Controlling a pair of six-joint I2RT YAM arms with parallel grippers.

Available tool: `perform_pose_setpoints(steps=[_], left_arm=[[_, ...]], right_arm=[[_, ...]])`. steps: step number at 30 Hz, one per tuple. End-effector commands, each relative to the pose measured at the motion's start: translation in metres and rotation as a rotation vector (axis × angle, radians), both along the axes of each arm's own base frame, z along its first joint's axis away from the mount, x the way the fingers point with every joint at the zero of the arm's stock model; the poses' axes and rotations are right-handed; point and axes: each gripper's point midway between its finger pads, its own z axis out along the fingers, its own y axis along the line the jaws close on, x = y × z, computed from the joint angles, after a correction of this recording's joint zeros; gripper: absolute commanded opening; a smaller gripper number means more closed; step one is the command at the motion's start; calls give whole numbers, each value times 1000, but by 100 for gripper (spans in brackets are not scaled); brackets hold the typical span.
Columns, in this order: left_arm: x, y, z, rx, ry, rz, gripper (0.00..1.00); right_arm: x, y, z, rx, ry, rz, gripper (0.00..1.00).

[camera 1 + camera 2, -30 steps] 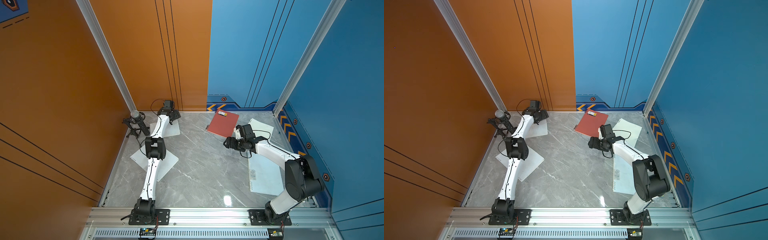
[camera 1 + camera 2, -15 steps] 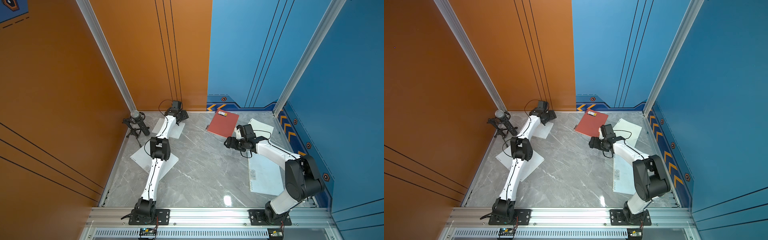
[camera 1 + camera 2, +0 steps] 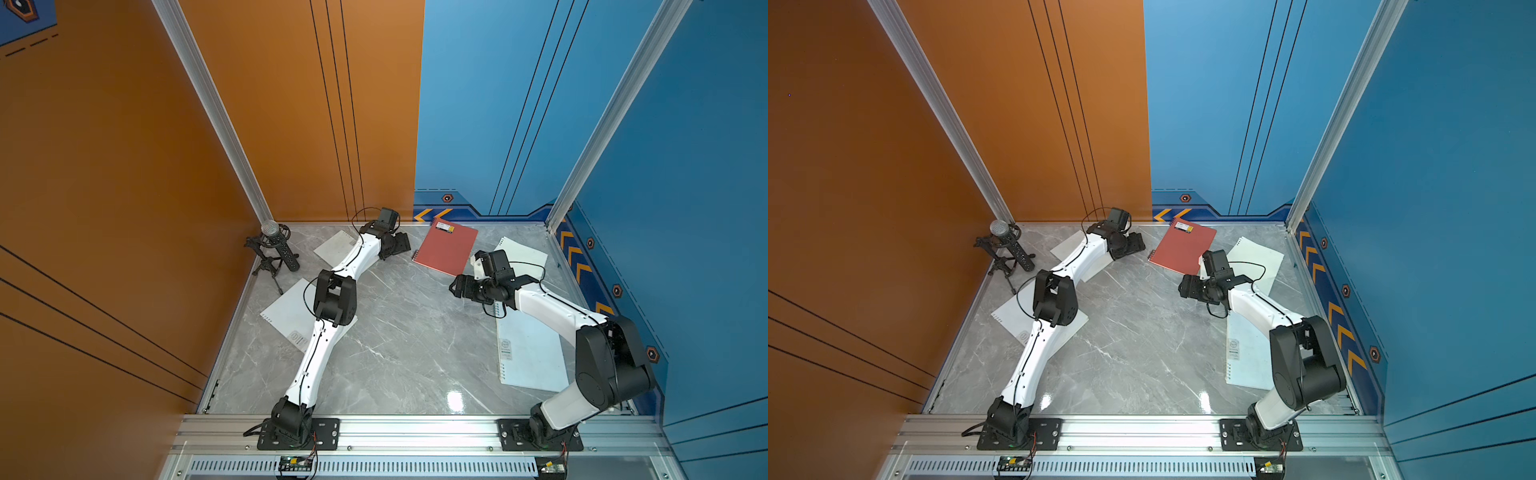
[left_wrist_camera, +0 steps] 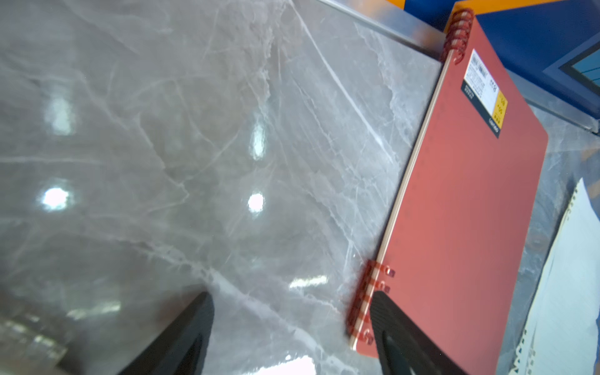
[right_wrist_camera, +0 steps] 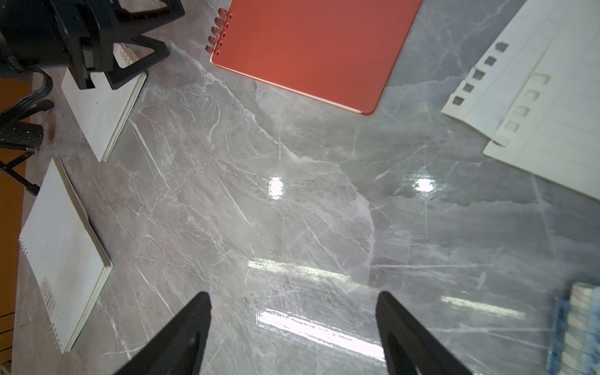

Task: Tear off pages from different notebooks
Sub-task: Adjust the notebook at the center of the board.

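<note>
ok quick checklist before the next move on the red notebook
1. left pincer open: ok
2. left pincer lined up at the red notebook spiral corner: ok; contact cannot tell
3. right pincer open and empty: ok, above bare table
4. red notebook cover opened for tearing: not ok, it is closed
5. loose pages apart from the red notebook: ok

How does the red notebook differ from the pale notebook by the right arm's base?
Colour: the red notebook is red-orange; the pale notebook is frosted bluish-white.
Label: the red notebook's is black and yellow; the pale notebook's is small and grey.
Place: the red notebook lies near the back wall; the pale notebook lies partly under the right arm.
Both lie closed and flat, spiral-bound.
</note>
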Motion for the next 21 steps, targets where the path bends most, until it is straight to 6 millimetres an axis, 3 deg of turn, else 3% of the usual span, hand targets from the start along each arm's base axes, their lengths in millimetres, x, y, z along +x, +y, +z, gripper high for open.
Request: perform_pose_setpoints(steps=[1, 6, 9, 14, 18, 21], left_arm=[[13, 56, 42, 93, -74, 56, 82], [39, 129, 35, 142, -97, 120, 82], [51, 160, 35, 186, -124, 149, 84], [73, 180, 44, 244, -209, 168, 85], [89, 191, 51, 336, -292, 172, 94], [94, 206, 42, 370, -300, 196, 97]], right_arm=[[-8, 1, 1, -18, -3, 17, 82], [-12, 11, 4, -14, -18, 38, 82], [-14, 18, 5, -8, -25, 53, 82], [-15, 29, 7, 6, -31, 80, 81], [-16, 38, 6, 10, -36, 98, 80], [-18, 41, 2, 8, -27, 105, 80]])
